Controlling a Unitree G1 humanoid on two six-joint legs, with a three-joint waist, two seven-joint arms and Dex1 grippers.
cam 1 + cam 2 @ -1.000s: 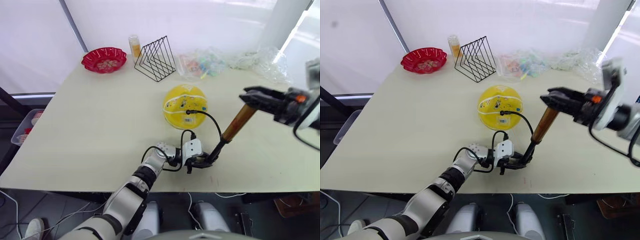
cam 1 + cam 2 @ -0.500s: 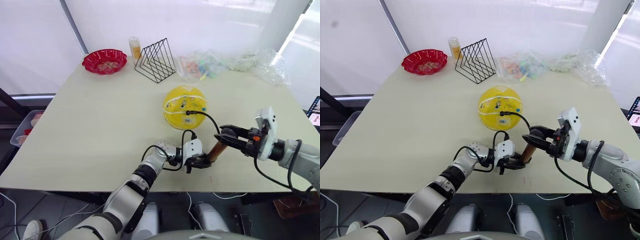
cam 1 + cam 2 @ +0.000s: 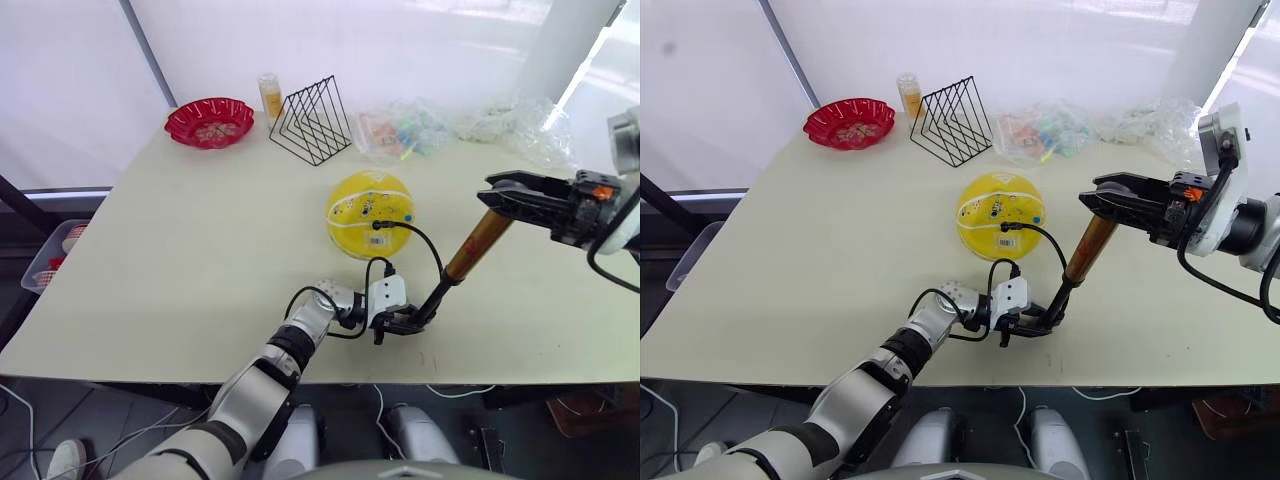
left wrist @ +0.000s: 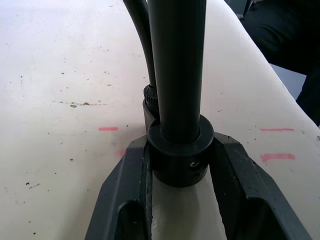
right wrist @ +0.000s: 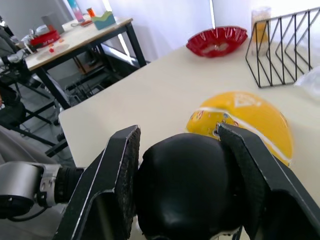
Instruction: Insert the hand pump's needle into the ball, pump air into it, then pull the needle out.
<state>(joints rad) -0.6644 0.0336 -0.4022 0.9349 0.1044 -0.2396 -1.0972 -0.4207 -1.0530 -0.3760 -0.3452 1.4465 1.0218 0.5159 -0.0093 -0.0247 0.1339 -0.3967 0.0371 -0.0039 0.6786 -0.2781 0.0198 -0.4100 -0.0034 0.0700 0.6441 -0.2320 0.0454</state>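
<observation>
- Right, the hand pump (image 3: 468, 253) stands tilted on the counter (image 3: 180, 250), its black base near the front edge and its orange-gold barrel leaning up towards the robot's right.
- The left gripper (image 3: 408, 322) is clamped on the black collar at the pump's foot; in the left wrist view both fingers (image 4: 125, 200) press against that collar, pinning it to the counter.
- The right gripper (image 3: 1102, 199) is up at the top end, closed around the black handle; the right wrist view has the rounded knob wedged between the two fingers (image 5: 112, 185).
- The ball (image 3: 370, 212) sits at mid-counter, at about 11 o'clock from the pump's base, near it but not touching.
- The thin black hose (image 3: 425, 245) loops up from the foot of the pump and arcs over to the ball's near side.
- The needle (image 3: 378, 225) connector sits against the yellow skin there, plugged into the ball; the metal pin itself is too small to make out.
- Over at 10 o'clock on the far side of the counter, a red scalloped bowl (image 3: 208, 120); beside it a black wire rack (image 3: 311, 119) and, at 1 o'clock, crumpled clear plastic bags (image 3: 450, 128).
</observation>
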